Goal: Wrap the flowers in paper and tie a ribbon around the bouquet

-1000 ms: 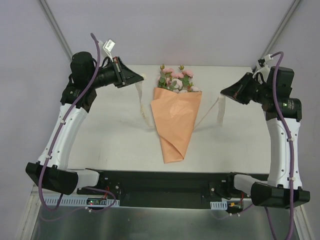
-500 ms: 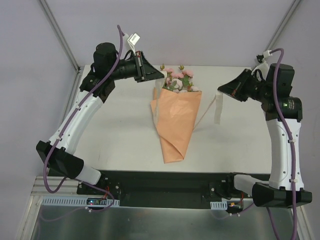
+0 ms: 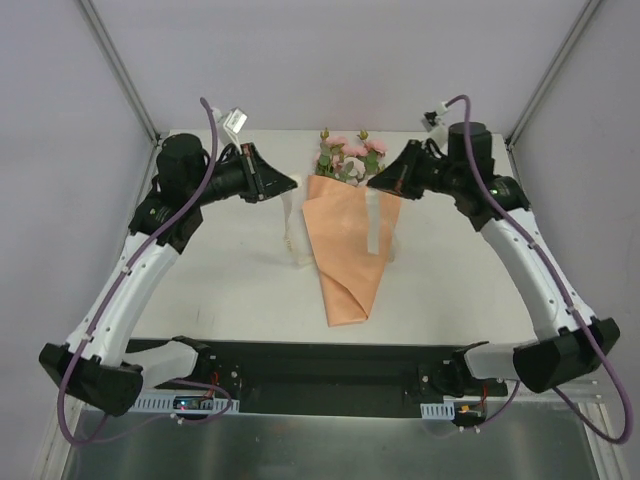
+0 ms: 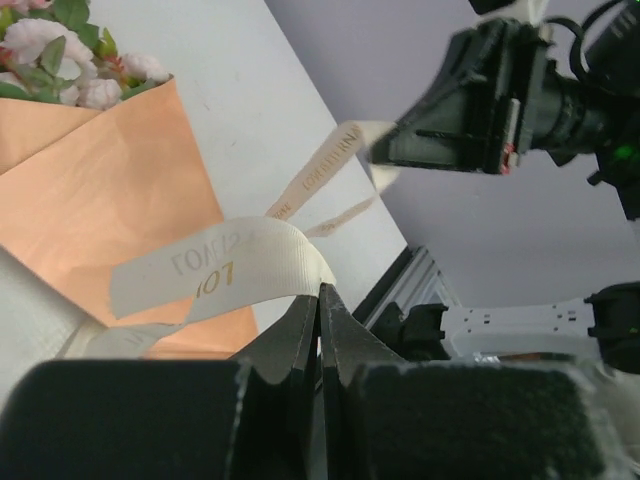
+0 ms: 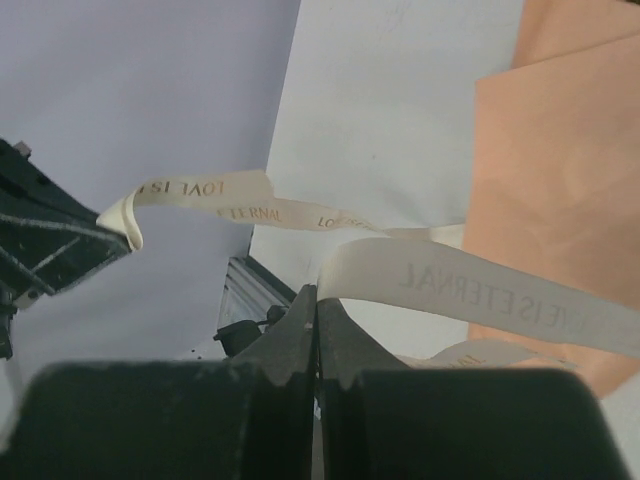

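Observation:
The bouquet lies mid-table, with pale pink flowers (image 3: 350, 158) sticking out of a peach-orange paper (image 3: 348, 255) cone. A cream ribbon (image 3: 291, 225) printed with gold letters hangs at the cone's left edge, and its other end drapes over the cone's right side. My left gripper (image 3: 294, 183) is shut on one ribbon end (image 4: 230, 262), just left of the cone's mouth. My right gripper (image 3: 371, 183) is shut on the other end (image 5: 470, 285), above the cone's upper right. In each wrist view the jaws (image 4: 320, 290) (image 5: 317, 293) pinch the ribbon at their tips. How the ribbon runs between its two ends is hidden.
The white table (image 3: 220, 260) ends in a black rail (image 3: 330, 365) at the near edge, where both arm bases sit. Grey walls and slanted frame posts (image 3: 120, 70) enclose the back and sides. The two grippers stand close together over the bouquet's top.
My right gripper has swung left from the table's right side to above the cone, carrying its ribbon end across the paper. My left gripper went right toward the flowers, then drew back a little.

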